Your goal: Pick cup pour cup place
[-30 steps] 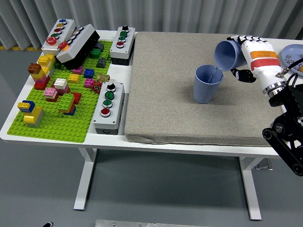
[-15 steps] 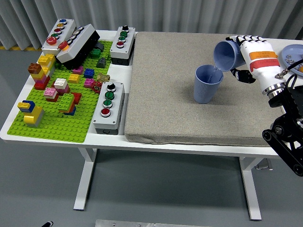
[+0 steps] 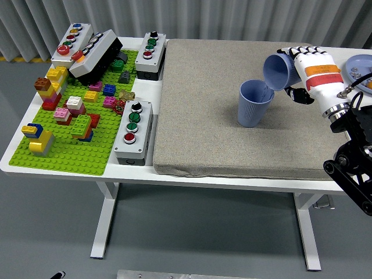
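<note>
Two blue cups; right hand (image 3: 308, 72) fingers wrap tilted cup (image 3: 279, 71), mouth over upright cup (image 3: 254, 103); contents unseen

Tilted cup (image 3: 278, 71): dusty blue, ribbed. Standing cup (image 3: 254, 103): same dusty blue, ribbed. Right hand (image 3: 311, 72): white shell, black joints, orange stripe across the back, silver wrist ring; arm below it black. Mat (image 3: 232, 133): grey-beige, speckled felt look. Table (image 3: 174, 174): white. Baseplate (image 3: 64, 148): lime green, studded. Bricks (image 3: 70, 110) on it: yellow, red, pink, blue, brown, white, grey, mixed. Button boxes (image 3: 135, 131): light grey tops, dark sides, buttons red, green, black, white. Plate (image 3: 360, 67) at right edge: pale blue. Curtain (image 3: 203, 17) behind: grey, vertical pleats.
</note>
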Tool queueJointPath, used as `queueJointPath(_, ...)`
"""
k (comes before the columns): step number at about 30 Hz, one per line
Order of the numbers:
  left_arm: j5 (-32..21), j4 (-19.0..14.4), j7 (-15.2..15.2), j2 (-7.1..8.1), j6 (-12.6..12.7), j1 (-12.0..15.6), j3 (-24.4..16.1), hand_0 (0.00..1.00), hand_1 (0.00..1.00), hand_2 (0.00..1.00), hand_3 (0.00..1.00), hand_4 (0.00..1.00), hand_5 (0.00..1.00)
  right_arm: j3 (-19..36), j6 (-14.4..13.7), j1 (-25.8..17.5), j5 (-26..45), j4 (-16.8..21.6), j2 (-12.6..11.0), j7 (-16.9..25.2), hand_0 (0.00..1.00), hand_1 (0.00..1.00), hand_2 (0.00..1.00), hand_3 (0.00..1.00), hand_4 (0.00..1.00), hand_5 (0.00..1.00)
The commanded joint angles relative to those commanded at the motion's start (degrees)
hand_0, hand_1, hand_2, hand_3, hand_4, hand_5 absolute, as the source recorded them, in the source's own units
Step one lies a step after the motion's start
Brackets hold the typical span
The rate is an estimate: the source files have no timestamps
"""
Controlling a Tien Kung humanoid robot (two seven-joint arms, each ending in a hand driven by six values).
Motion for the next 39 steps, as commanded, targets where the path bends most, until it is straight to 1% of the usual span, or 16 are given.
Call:
queueJointPath(15,0.1,0.0,0.1,0.01,0.0,0.0,0.0,0.819,0.777,0.843,0.755,0.55,0.998,-0.8,-1.4,0.0,-1.7,0.7,0.1,-2.0,0.78,0.653,0.534,0.613,0.677,0.002)
queueJointPath(23,0.1,0.0,0.1,0.09,-0.1,0.0,0.1,0.819,0.777,0.844,0.756,0.551,0.998,-1.9,-2.2,0.4,-2.7,1.0,-0.4,-3.3,0.785,0.658,0.538,0.616,0.677,0.002)
queueJointPath(39,0.2,0.0,0.1,0.1,-0.1,0.1,0.1,0.819,0.777,0.844,0.755,0.551,0.998,-3.3,-2.4,0.7,-3.0,1.1,-0.7,-3.8,0.788,0.662,0.543,0.616,0.674,0.002)
